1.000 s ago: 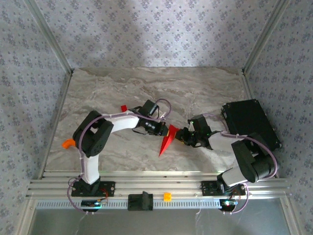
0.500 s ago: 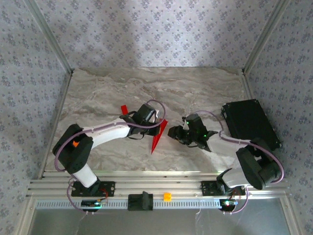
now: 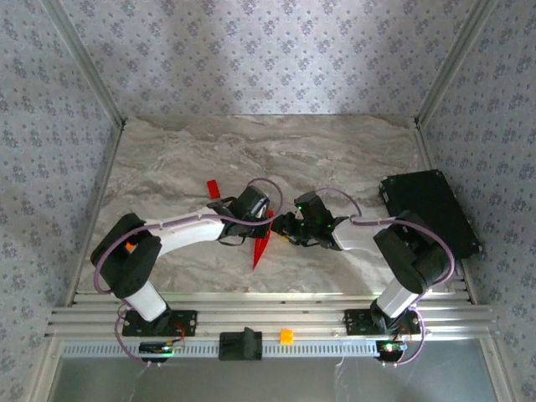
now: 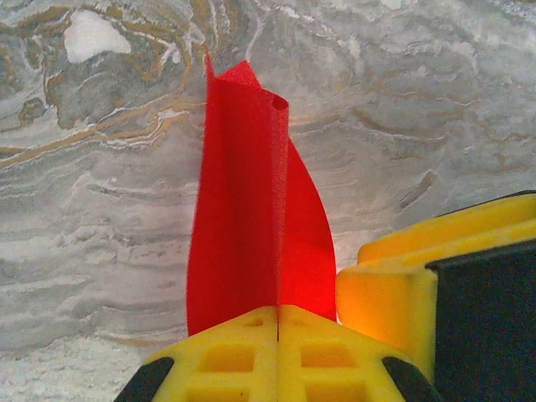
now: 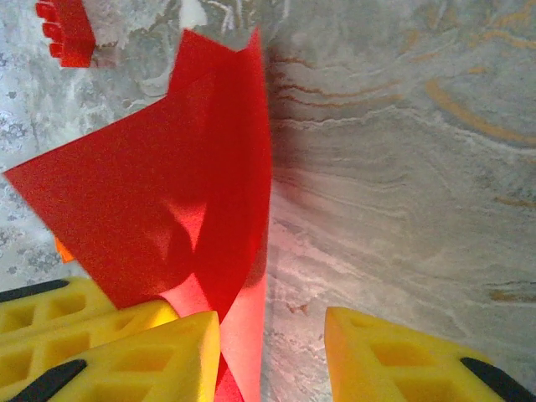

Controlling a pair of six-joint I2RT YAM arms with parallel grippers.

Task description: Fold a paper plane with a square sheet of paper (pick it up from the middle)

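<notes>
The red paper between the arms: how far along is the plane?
Done: the thin red paper sheet is folded into a narrow pointed wedge. In hand: the left gripper is shut on it; the right gripper stands open around its edge. Left, probably: the wing folds.

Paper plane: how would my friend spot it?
Look at the middle of the marble table. The paper plane is the long, pointed red dart pinched in the left gripper, unlike the tiny red block farther back.
</notes>
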